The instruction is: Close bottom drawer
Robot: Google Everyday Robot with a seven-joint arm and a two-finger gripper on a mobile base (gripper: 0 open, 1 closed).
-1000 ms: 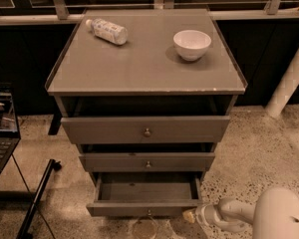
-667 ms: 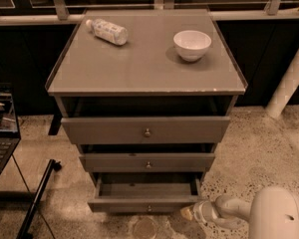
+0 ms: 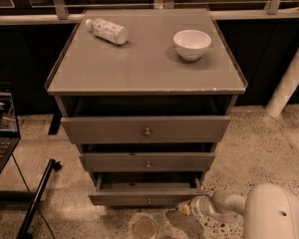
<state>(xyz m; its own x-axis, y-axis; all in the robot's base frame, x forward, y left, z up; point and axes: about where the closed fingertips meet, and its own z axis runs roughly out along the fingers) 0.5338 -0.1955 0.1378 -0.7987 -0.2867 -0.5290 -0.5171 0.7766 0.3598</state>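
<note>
The grey-brown cabinet has three drawers, all partly pulled out. The bottom drawer is the lowest and narrowest, with a small round knob in the middle of its low front; it stands out only a little, with a thin strip of its inside showing. The top drawer and the middle drawer also stand out. My gripper is low at the bottom drawer's right front corner, at the end of the white arm coming from the lower right, touching or nearly touching the front.
A plastic bottle lies on the cabinet top at the back left and a white bowl stands at the back right. A laptop is at the left edge, a dark stand leg crosses the floor, and a white post rises at the right.
The bottom drawer has slid in toward the cabinet; far less of its inside shows now. My gripper has followed its front inward and to the left.
</note>
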